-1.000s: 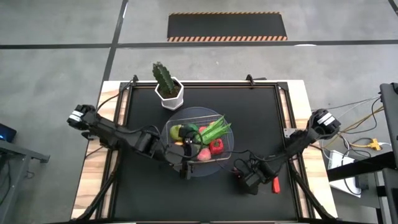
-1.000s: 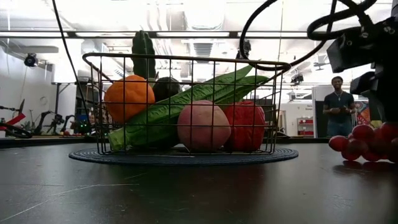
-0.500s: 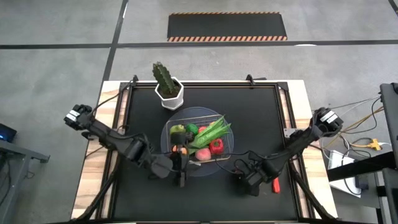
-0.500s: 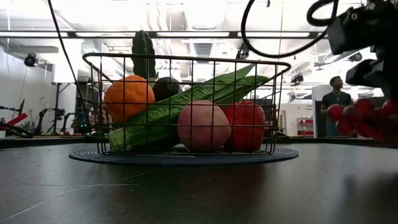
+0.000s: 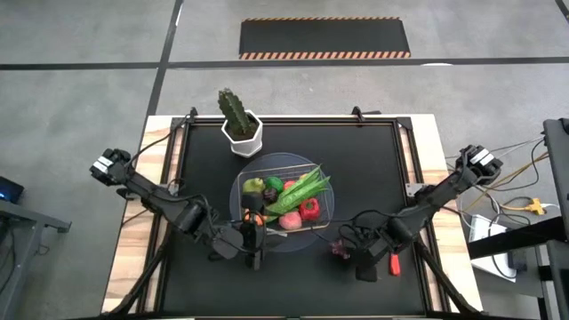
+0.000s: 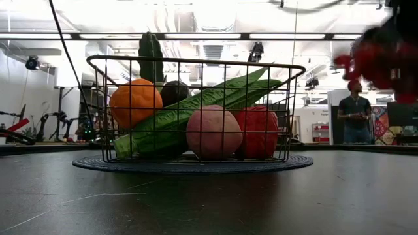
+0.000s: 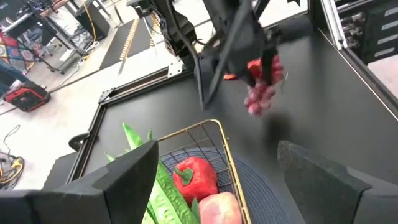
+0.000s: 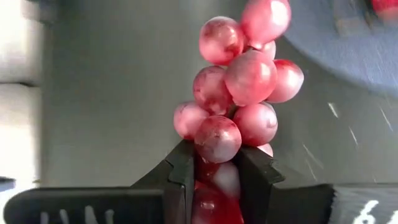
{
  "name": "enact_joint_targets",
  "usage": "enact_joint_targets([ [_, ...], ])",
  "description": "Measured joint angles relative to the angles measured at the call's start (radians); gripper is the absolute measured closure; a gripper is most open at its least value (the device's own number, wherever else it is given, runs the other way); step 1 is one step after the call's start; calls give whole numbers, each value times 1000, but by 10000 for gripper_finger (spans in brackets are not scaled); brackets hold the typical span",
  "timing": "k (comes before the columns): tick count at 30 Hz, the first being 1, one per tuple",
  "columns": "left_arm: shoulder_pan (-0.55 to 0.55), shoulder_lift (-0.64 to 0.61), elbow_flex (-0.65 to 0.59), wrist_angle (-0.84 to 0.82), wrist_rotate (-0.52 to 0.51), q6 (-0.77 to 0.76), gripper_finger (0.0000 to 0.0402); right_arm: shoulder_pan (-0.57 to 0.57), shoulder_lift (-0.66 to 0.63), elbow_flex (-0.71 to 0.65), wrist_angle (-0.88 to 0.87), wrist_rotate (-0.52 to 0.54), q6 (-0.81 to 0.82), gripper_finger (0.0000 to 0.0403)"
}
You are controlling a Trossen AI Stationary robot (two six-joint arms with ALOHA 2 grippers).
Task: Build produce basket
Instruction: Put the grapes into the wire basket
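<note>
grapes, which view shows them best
The right wrist view: the grapes fill the picture, pinched between the right gripper fingers. The left wrist view shows them hanging beyond the basket; the low view a red blur at its edge; the high view a speck.

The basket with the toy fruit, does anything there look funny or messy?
Nothing looks spilled. One long green bean bunch lies slanted and pokes over the basket rim. The right claw holds the grapes up off the table, beside the basket. A red piece lies alone outside it.
</note>
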Motion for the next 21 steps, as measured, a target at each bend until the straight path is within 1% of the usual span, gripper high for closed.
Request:
enact_joint_targets([
  [2, 0, -18, -42, 29, 0, -1, 91, 11, -27, -3, 77, -1, -58, 329],
  [5, -3, -57, -127, 136, -2, 14, 91, 28, -66, -21, 254, 19, -228, 331],
  [8, -3, -95, -233, 314, -3, 79, 91, 27, -93, -43, 472, 83, -463, 334],
  [12, -3, -154, -372, 558, -3, 174, 91, 1, -96, -47, 670, 180, -789, 334],
  [15, -3, -193, -471, 752, -4, 236, 91, -41, -76, -48, 831, 225, -979, 335],
  [18, -3, -216, -558, 1001, -4, 316, 91, -102, -32, -53, 1025, 232, -1078, 335],
  [21, -3, -229, -628, 1161, -5, 382, 91, -173, 16, -55, 1128, 232, -1082, 335],
])
